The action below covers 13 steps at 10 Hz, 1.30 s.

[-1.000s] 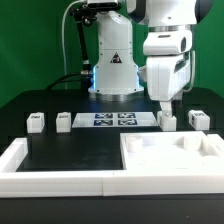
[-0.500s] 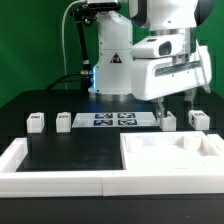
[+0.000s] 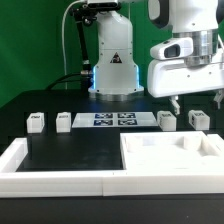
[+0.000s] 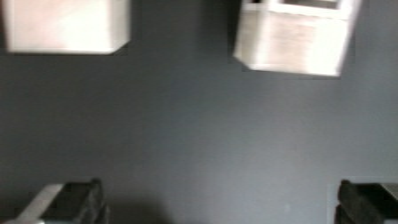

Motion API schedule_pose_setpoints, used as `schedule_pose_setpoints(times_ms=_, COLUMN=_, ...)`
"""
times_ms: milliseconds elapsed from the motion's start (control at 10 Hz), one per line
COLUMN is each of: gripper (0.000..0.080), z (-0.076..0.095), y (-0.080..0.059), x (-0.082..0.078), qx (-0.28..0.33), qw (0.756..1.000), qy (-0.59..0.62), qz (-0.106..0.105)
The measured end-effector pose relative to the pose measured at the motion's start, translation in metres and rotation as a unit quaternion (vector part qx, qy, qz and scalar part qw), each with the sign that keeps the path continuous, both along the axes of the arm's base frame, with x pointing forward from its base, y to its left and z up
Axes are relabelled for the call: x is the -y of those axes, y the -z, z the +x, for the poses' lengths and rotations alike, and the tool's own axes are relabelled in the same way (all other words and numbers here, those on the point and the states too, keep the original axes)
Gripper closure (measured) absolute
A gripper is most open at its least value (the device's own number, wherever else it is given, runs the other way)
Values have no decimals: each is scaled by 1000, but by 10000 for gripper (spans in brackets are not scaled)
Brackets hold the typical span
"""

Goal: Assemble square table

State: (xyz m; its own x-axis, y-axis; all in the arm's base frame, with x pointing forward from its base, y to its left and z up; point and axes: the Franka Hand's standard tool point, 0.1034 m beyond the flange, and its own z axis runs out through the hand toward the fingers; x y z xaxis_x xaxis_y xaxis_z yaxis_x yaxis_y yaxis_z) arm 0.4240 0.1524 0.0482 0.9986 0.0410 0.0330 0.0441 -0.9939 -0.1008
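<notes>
The white square tabletop lies flat at the front on the exterior view's right. Four small white legs stand in a row behind it: two on the left and two on the right. My gripper hangs above the two right legs, open and holding nothing. In the wrist view those two legs lie on the black table ahead of my gripper. Its dark fingertips stand wide apart with only bare table between them.
The marker board lies flat between the two pairs of legs. A long white rim borders the black surface along the front and the left. The arm's white base stands at the back centre.
My gripper has swung toward the exterior view's right and dipped slightly, from just over the inner right leg to above both right legs. The jaws stayed open.
</notes>
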Motion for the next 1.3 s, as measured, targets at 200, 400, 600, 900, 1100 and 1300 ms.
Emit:
schedule_pose_setpoints(times_ms=200, gripper=150, z=-1, y=0, x=-1, qx=-5, qw=999, qy=39, qz=3)
schedule_pose_setpoints(times_ms=400, gripper=150, z=-12, y=5, x=-10, qx=2, qw=1000, qy=25, qz=5)
schedule_pose_setpoints(times_ms=600, gripper=150, z=-21, y=7, x=-20, qx=-1, qw=1000, qy=6, qz=4)
schedule_pose_setpoints(times_ms=900, gripper=150, z=-23, y=8, x=-19, qx=-14, qw=1000, qy=2, qz=1)
schedule_pose_setpoints(times_ms=1100, gripper=150, z=-30, y=10, x=-17, qx=-80, qw=997, qy=-3, qz=-10)
schedule_pose_setpoints(times_ms=1300, gripper=150, z=-35, y=9, x=-22, qx=-132, qw=991, qy=-14, qz=-16)
